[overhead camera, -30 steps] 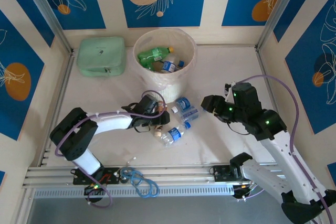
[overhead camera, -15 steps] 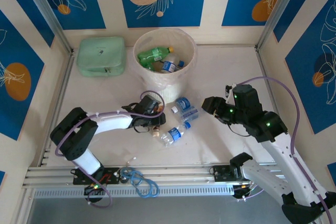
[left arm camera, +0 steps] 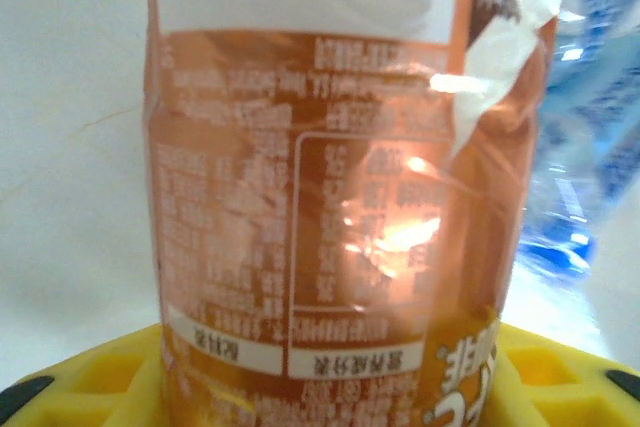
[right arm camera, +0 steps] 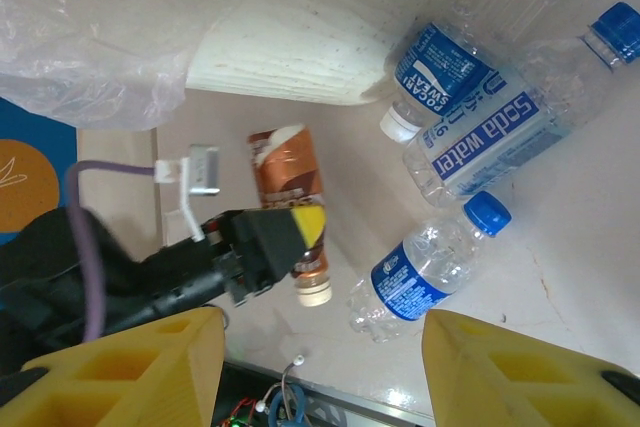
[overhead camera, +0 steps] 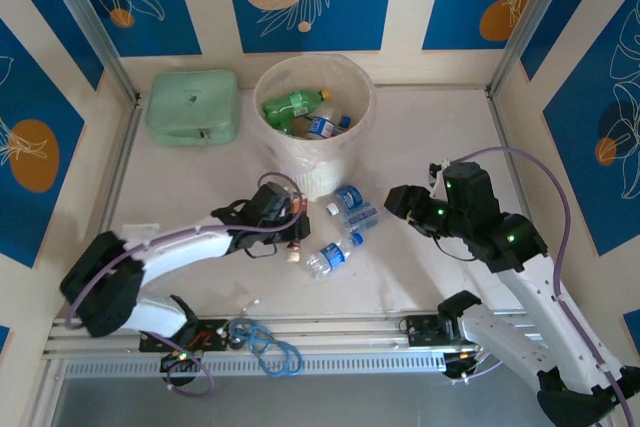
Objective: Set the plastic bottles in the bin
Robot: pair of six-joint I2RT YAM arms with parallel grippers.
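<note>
Bottles (overhead camera: pixel 290 104) are lying in the bin (overhead camera: pixel 330 173); your left claw (overhead camera: pixel 292 235) is clamping the brown-labelled bottle (right arm camera: pixel 285 172), your right claw (overhead camera: pixel 398 199) is gaping empty, three clear bottles (right arm camera: pixel 425 267) are waiting.

The walls (overhead camera: pixel 330 7) are painted blue and cream, with white leaf lines and orange circles. The bin (overhead camera: pixel 325 169) is coloured milky white. A green bottle (overhead camera: pixel 290 104) with a yellow cap is seen in it. The case (overhead camera: pixel 193 107) is coloured mint green. The brown bottle (left arm camera: pixel 340 197) is wrapped in an orange-brown label with white print. The clear bottles (right arm camera: pixel 425 262) are marked with blue labels and white letters.
</note>
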